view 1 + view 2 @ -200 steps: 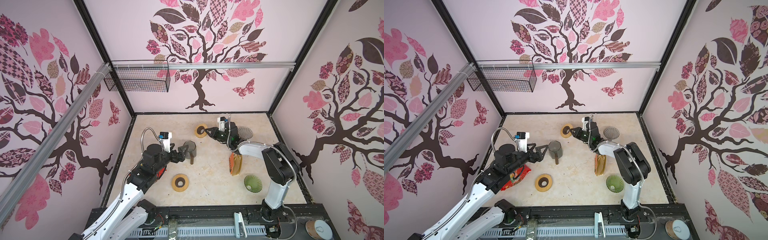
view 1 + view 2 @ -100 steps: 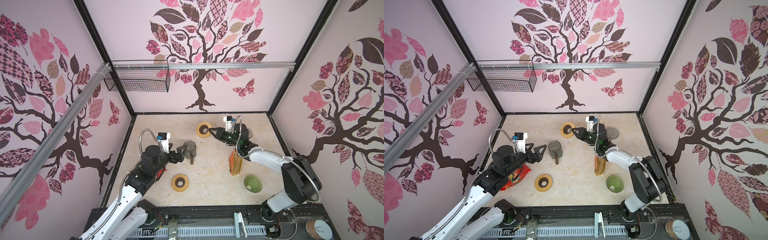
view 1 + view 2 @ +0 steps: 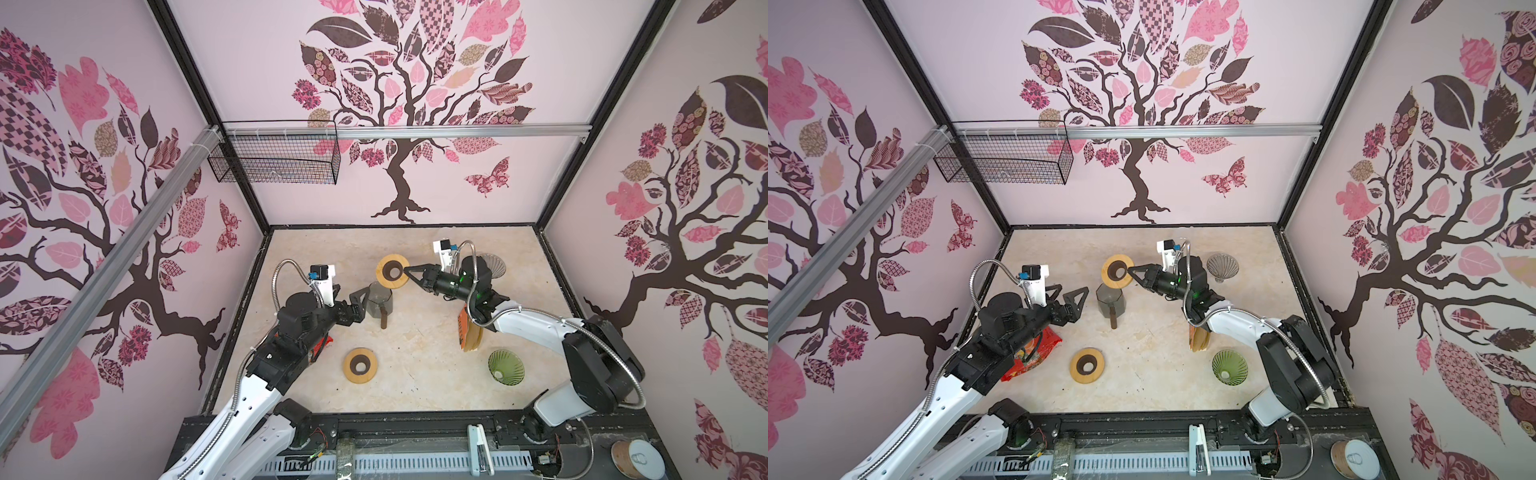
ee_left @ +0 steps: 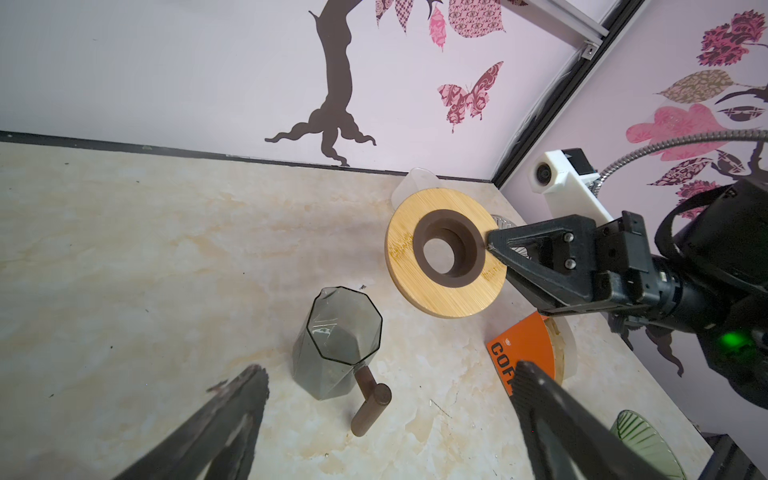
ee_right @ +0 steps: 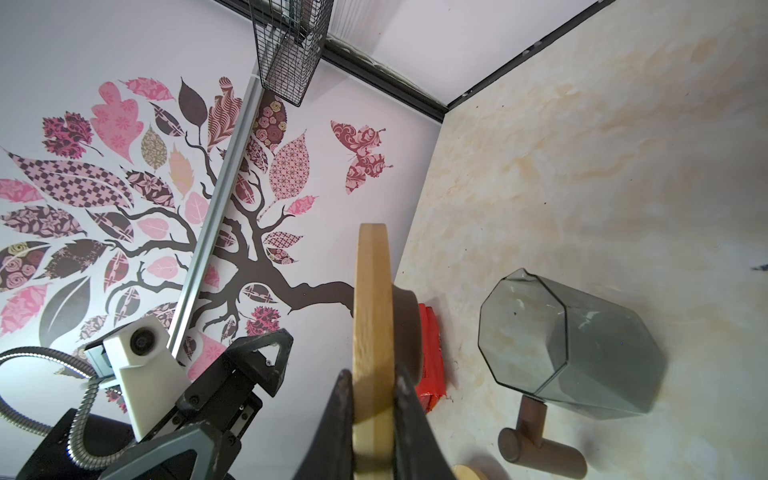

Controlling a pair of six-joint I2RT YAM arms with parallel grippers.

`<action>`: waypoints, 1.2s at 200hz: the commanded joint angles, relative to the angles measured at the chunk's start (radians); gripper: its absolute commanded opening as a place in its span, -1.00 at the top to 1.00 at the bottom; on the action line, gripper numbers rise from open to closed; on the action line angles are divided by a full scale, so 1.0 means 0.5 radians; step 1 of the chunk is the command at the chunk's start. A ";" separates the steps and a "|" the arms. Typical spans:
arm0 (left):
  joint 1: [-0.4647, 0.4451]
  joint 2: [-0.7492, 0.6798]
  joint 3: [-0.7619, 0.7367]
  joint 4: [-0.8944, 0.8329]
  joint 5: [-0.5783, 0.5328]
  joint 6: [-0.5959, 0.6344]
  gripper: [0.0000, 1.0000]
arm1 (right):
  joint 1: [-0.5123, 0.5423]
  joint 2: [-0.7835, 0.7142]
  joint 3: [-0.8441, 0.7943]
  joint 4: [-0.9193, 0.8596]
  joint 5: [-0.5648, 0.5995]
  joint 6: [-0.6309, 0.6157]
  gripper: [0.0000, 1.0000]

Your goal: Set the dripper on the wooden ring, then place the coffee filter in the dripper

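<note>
Lower the wooden ring (image 3: 383, 266) level onto the carafe (image 3: 379, 298); right gripper (image 3: 408, 272) pinches its rim, left gripper (image 3: 1072, 291) gapes empty

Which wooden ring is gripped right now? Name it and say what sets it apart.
The far wooden ring, held off the table with the jaws of the right gripper shut on its rim. The near wooden ring lies flat, untouched.

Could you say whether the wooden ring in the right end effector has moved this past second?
Yes, slightly: the round wooden ring shifted leftward, toward the stationary grey glass jug.
</note>
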 commanded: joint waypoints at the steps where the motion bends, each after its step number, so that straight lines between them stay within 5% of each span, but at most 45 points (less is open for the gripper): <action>1: 0.007 -0.001 0.038 0.014 -0.048 0.033 -0.90 | 0.020 0.114 0.033 0.182 -0.069 0.124 0.98; 240: 0.007 0.237 0.164 -0.210 0.010 0.030 -0.89 | 0.125 0.654 0.305 0.059 -0.153 0.147 0.96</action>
